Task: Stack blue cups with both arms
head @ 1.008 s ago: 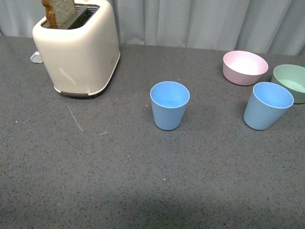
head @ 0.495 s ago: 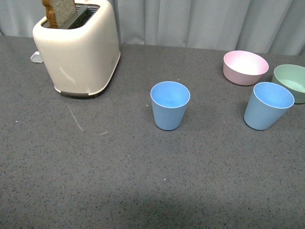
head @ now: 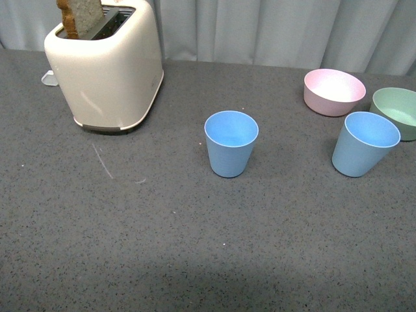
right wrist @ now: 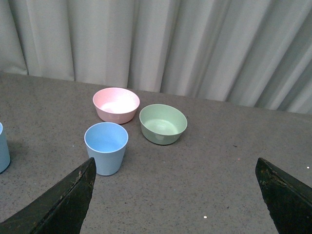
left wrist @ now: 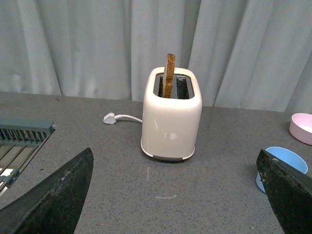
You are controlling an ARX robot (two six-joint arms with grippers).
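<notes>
Two light blue cups stand upright and apart on the dark grey table. One blue cup (head: 231, 143) is near the middle; the left wrist view catches it (left wrist: 284, 163) partly behind one black finger. The other blue cup (head: 364, 143) stands at the right, beside the bowls, and shows in the right wrist view (right wrist: 106, 147). Neither arm appears in the front view. My left gripper (left wrist: 175, 195) is open and holds nothing, well short of the toaster. My right gripper (right wrist: 175, 195) is open too, with bare table between its fingers; the cup stands ahead of one fingertip.
A cream toaster (head: 107, 65) with a slice of toast (head: 79, 16) stands at the back left, its plug (left wrist: 110, 118) behind it. A pink bowl (head: 333, 91) and a pale green bowl (head: 397, 112) sit at the back right. A wire rack (left wrist: 19, 141) shows in the left wrist view. Grey curtains hang behind.
</notes>
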